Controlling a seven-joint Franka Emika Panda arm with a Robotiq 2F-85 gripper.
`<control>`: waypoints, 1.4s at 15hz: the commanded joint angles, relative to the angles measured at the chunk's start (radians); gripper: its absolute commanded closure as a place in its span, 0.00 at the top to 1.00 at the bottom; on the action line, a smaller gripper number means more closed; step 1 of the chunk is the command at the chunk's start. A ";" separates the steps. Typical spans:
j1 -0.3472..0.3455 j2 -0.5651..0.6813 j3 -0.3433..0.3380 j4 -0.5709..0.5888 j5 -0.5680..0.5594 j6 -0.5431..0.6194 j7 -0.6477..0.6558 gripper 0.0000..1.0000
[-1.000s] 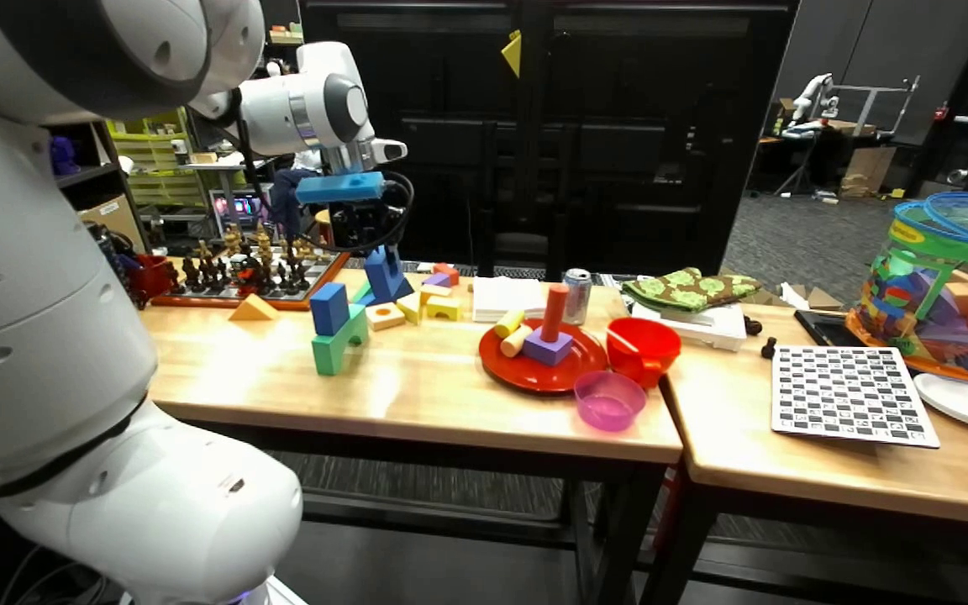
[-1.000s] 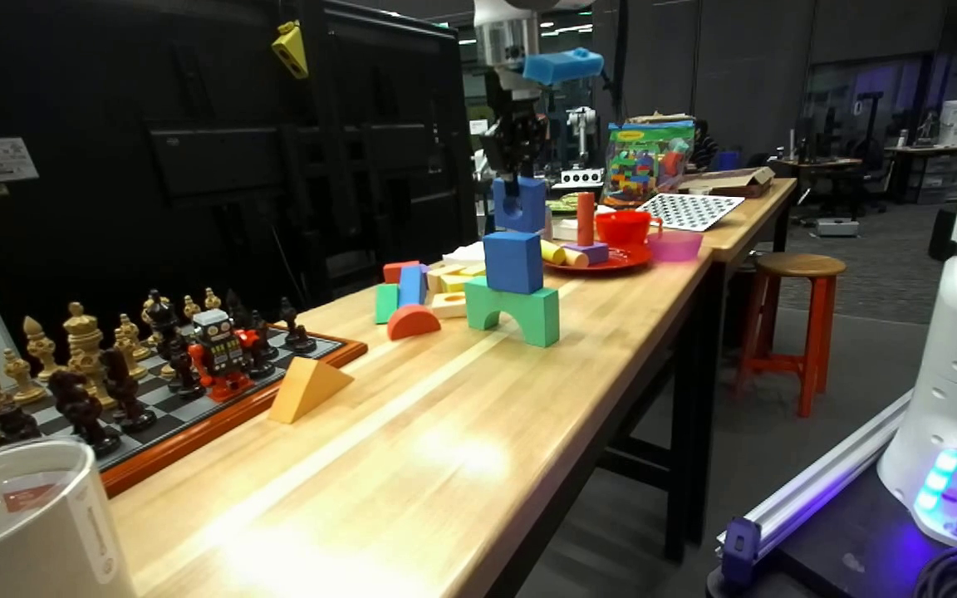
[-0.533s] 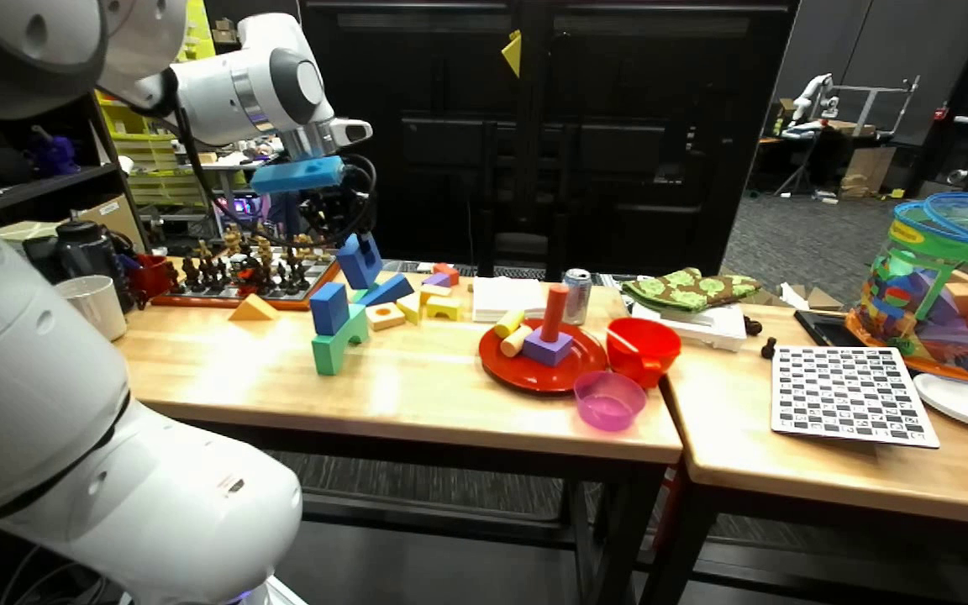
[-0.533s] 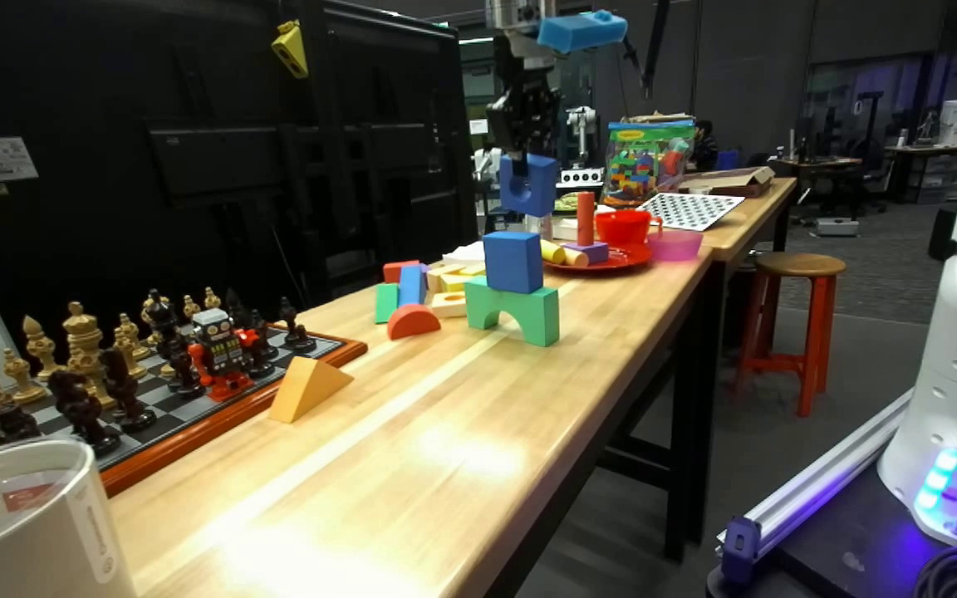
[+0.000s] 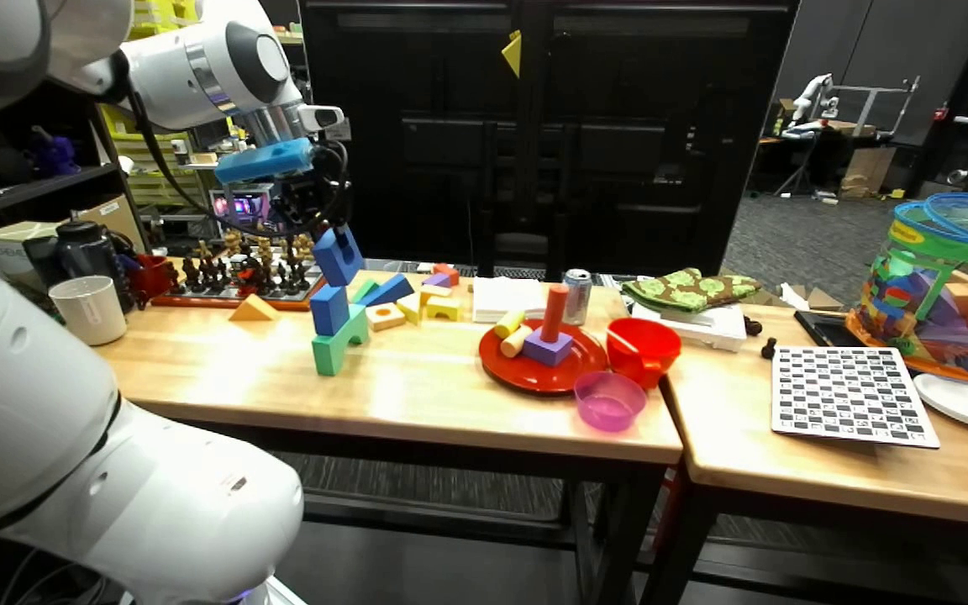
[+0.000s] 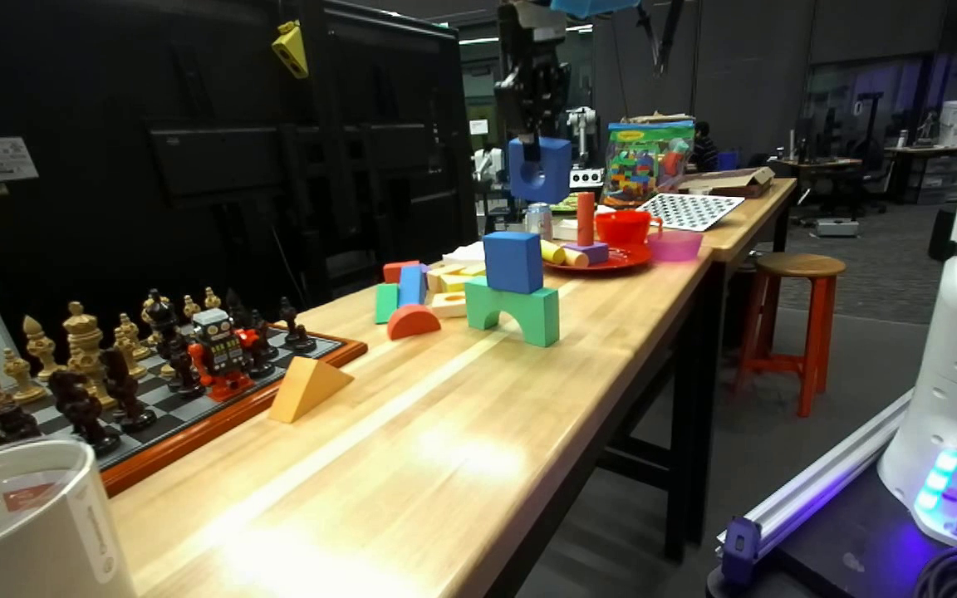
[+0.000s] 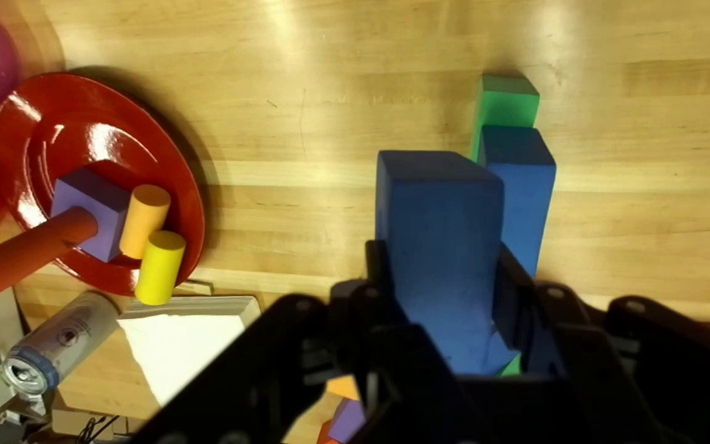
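Over the wooden tabletop [image 6: 412, 465], the gripper [image 7: 440, 256] grasps a notched blue block [image 6: 555, 178], held higher than a blue cuboid [image 6: 513, 262] atop a green arch block [image 6: 512, 301].

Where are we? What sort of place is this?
Probably a robotics lab: a large white jointed robot arm grips a blue notched toy block in its black tool above a pale wooden table, and another white robot arm stands in the background.
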 commanded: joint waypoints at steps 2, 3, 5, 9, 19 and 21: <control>0.034 -0.023 -0.004 0.032 0.047 -0.081 -0.044 0.15; 0.041 -0.021 -0.008 0.043 0.062 -0.088 -0.059 0.15; 0.050 -0.015 -0.013 0.061 0.093 -0.090 -0.087 0.15; 0.048 0.006 -0.022 0.082 0.139 -0.070 -0.123 0.15; 0.039 0.126 -0.055 0.103 0.189 -0.039 -0.176 0.15; 0.040 0.144 -0.055 0.112 0.194 -0.039 -0.182 0.15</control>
